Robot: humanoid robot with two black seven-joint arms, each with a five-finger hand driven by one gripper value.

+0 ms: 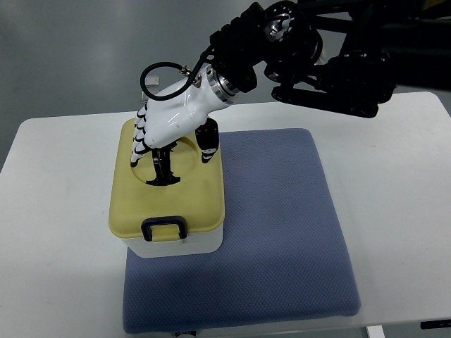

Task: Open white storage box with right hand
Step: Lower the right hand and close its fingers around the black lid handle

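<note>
The white storage box point(184, 243) stands on the left part of a blue mat, closed by a pale yellow lid point(201, 197). A black latch point(164, 228) sits at the lid's front edge. My right hand point(173, 151), white with black joints, reaches in from the upper right and lies on top of the lid. Its fingers point(143, 130) are spread at the left edge of the round recess, left of the black top handle point(163, 180). The thumb point(208, 144) rests on the lid to the right of the recess. The hand hides much of the recess. My left arm does not show.
The blue mat point(282, 225) covers the middle of the white table point(402, 211). The right arm's black links point(331, 63) hang over the table's far side. The table's left part point(56, 225) is bare.
</note>
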